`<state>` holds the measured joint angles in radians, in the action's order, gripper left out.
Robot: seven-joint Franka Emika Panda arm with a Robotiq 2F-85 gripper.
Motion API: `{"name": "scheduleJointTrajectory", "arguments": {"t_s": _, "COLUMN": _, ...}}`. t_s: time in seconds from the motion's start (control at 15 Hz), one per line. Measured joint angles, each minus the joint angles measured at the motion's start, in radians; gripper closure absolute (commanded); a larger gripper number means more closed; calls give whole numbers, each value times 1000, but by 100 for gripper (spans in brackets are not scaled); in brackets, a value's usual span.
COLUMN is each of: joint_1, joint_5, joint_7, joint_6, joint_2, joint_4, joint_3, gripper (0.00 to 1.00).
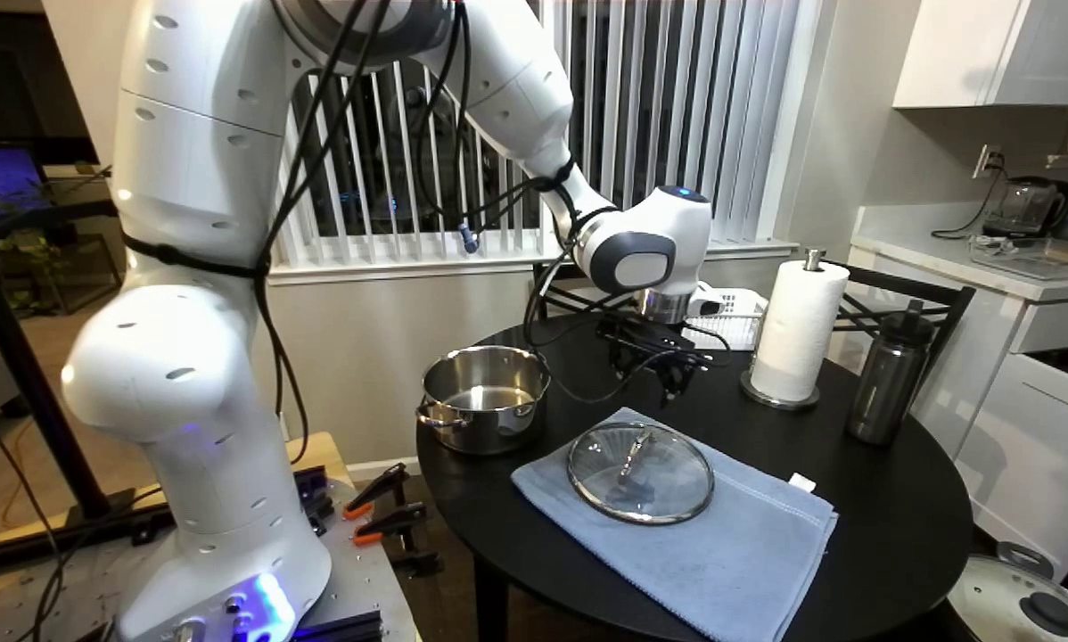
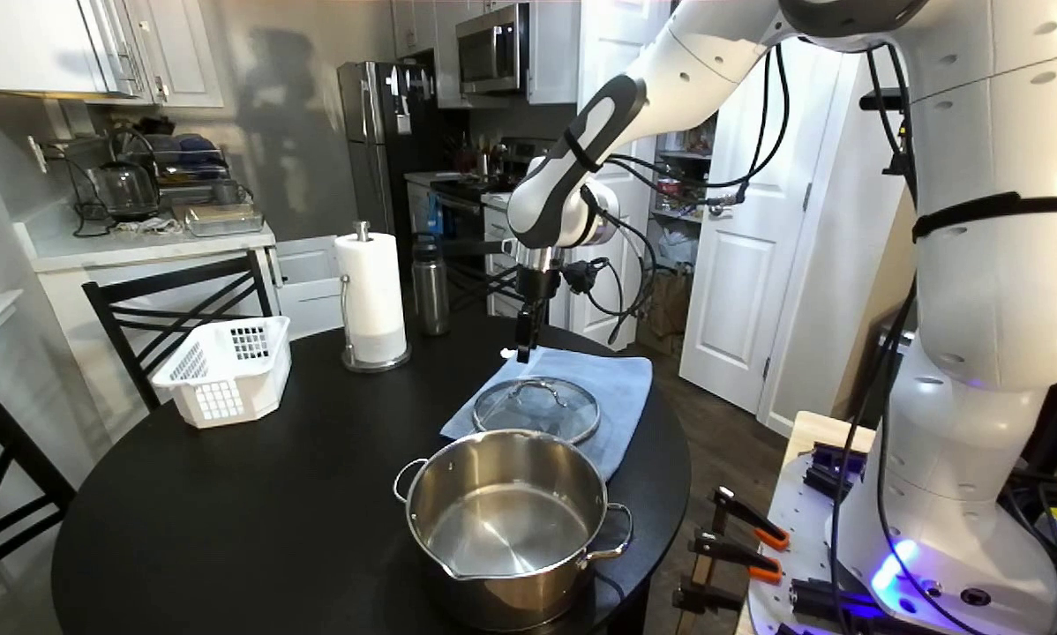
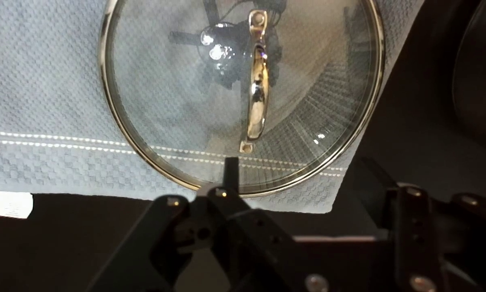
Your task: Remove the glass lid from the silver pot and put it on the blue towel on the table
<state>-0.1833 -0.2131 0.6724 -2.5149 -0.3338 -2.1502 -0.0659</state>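
Observation:
The glass lid (image 1: 668, 486) lies flat on the blue towel (image 1: 739, 571), with its metal handle facing up. In the wrist view the lid (image 3: 178, 93) and its arched handle (image 3: 258, 93) show close up on the towel (image 3: 44, 93). The silver pot (image 1: 489, 428) stands uncovered beside the towel on the dark table (image 1: 899, 508). The pot (image 2: 511, 600) shows inside with nothing in it. My gripper (image 1: 648, 379) hangs above the table behind the lid, apart from it. In the wrist view the gripper (image 3: 299, 162) has its fingers wide apart with nothing between them.
A paper-towel roll (image 1: 797, 334) on a stand, a metal bottle (image 1: 886, 383) and a white basket (image 2: 237, 370) stand on the table beyond the gripper. Black chairs (image 2: 184, 309) stand around it. Cables (image 1: 579, 392) hang from the arm near the pot.

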Motion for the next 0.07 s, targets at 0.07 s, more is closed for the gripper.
{"name": "scheduleJointTrajectory", "arguments": {"t_s": 0.07, "joint_1": 0, "joint_5": 0, "joint_7": 0, "joint_6": 0, "joint_2": 0, "joint_4": 0, "joint_3": 0, "gripper": 26}}
